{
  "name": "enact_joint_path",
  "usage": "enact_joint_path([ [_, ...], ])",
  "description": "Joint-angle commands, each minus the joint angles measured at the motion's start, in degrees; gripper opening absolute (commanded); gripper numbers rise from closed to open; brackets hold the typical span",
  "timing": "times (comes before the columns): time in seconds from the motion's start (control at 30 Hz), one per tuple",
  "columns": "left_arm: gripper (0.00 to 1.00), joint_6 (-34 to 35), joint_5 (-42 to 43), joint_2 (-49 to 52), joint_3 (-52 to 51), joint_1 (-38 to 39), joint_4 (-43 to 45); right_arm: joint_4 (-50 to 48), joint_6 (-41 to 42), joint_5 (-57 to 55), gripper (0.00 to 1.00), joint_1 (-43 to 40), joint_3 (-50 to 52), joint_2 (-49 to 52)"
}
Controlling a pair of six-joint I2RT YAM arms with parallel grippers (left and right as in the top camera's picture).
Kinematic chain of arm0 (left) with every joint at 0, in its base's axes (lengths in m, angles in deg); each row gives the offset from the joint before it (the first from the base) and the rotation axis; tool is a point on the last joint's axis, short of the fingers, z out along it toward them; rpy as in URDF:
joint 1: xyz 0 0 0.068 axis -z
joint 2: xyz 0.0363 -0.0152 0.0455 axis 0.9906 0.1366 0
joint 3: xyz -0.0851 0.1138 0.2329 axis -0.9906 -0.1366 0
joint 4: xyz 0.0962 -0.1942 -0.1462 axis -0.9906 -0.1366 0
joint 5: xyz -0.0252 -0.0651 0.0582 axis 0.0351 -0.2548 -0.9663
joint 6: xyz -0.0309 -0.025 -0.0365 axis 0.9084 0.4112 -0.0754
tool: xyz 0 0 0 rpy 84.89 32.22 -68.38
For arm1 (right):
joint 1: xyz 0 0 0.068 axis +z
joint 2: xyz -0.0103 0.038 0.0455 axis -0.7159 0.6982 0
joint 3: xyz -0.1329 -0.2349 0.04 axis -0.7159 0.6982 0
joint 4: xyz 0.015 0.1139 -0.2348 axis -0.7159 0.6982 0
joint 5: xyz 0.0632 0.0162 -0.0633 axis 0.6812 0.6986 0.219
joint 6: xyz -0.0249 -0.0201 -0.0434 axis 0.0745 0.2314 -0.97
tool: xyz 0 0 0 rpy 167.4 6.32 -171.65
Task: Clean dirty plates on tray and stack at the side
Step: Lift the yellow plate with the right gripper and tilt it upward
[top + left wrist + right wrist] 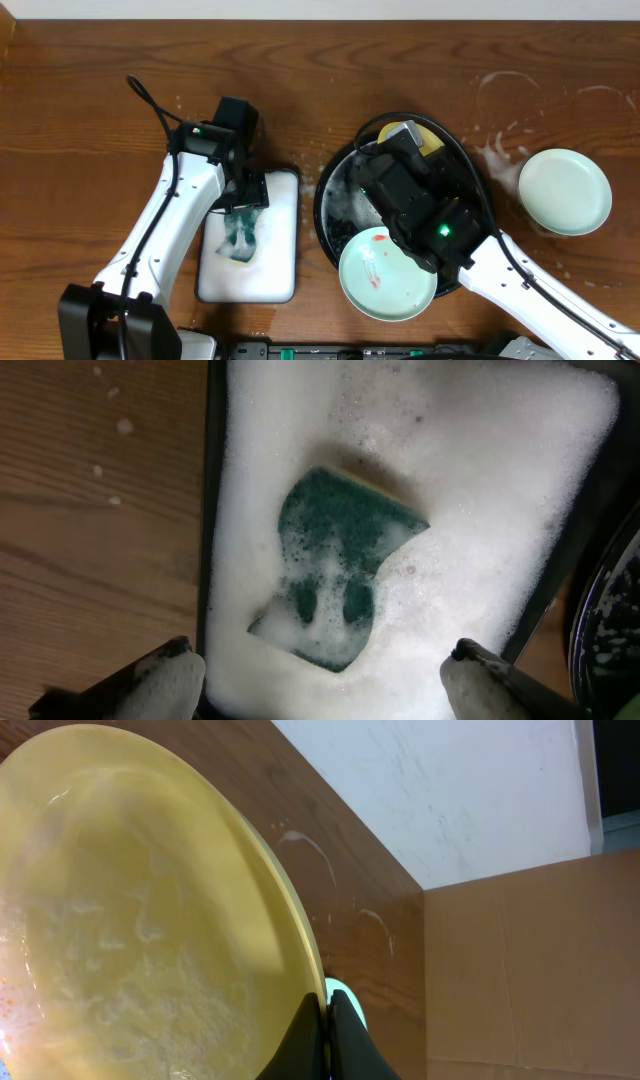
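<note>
Dark brown wood-grain table (80, 120) fills the overhead view, with a pale wall (480, 790) along its far edge. In the right wrist view a cardboard-brown panel (540, 970) stands beside the wall.

Left of centre lies a black tray (275, 270) full of white foam. A green sponge (335, 570) sits in it, its long axis running from the top to the bottom of the overhead frame. The left gripper (322, 660) hangs right over the sponge. Its foam-coated fingers (170, 680) are spread wide on either side and hold nothing.

Right of centre is another black tray (335, 230), round and wet with foam. The right arm reaches across it from the lower right and hides much of its middle. A mint plate with red smears (385, 280) lies face up on the tray's lower edge, jutting past the rim, and the arm covers its upper right part.

The right gripper (327, 1020) is pinched tight on the rim of the yellow plate (150, 920), above the upper part of the round tray. That plate is tilted up on edge, not flat. Its foamy hollow face is turned towards the wrist camera, and in the overhead view only yellow slivers show past the gripper.

At far right a clean mint plate (565, 192) lies flat on the bare wood, apart from the round tray. White foam rings (510, 95) and streaks mark the wood near it, towards the upper right.
</note>
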Motion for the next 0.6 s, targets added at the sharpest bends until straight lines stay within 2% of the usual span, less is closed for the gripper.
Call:
enact_joint_path([
  [0.0, 0.82, -0.3, -0.7, -0.1, 0.0, -0.3, -0.1, -0.2, 0.0, -2.3, 0.01, 0.5, -0.2, -0.9],
  [0.43, 0.82, -0.3, -0.7, -0.1, 0.0, -0.3, -0.1, -0.2, 0.0, -2.9, 0.01, 0.5, -0.2, -0.9],
  [0.57, 0.82, -0.3, -0.7, -0.1, 0.0, -0.3, -0.1, -0.2, 0.0, -12.4, 0.01, 1.9, -0.2, -0.9],
])
